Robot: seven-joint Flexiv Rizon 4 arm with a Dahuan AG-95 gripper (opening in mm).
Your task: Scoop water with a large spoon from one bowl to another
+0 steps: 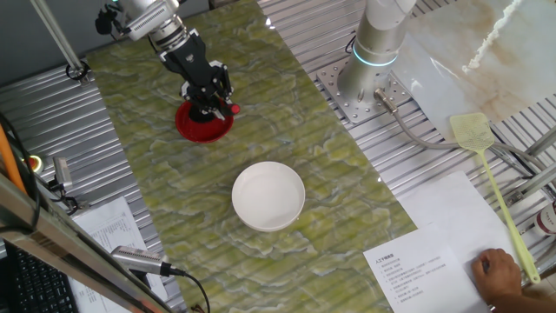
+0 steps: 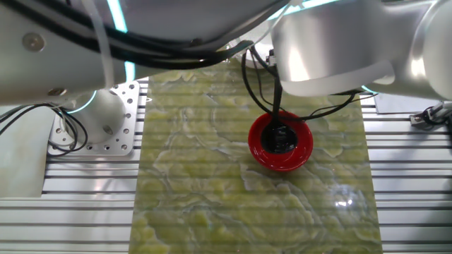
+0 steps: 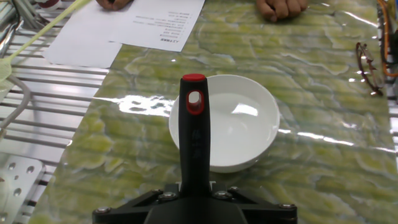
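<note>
A red bowl (image 1: pixel 205 127) (image 2: pixel 280 145) sits on the green marbled mat, and a white bowl (image 1: pixel 268 196) (image 3: pixel 227 121) stands apart from it. My gripper (image 1: pixel 208 97) is over the red bowl, shut on the large spoon's handle (image 3: pixel 193 140). The black handle with its red tip points toward the white bowl in the hand view. The spoon's round black head (image 2: pixel 280 137) rests down inside the red bowl. I cannot make out the water in either bowl. The white bowl's inside looks pale and glossy.
A yellow-green fly swatter (image 1: pixel 492 179) lies on the right by printed papers (image 1: pixel 417 265), where a person's hand (image 1: pixel 500 274) rests. The arm's base (image 1: pixel 379 48) stands on the slatted metal table. Cables and tools lie at the left edge.
</note>
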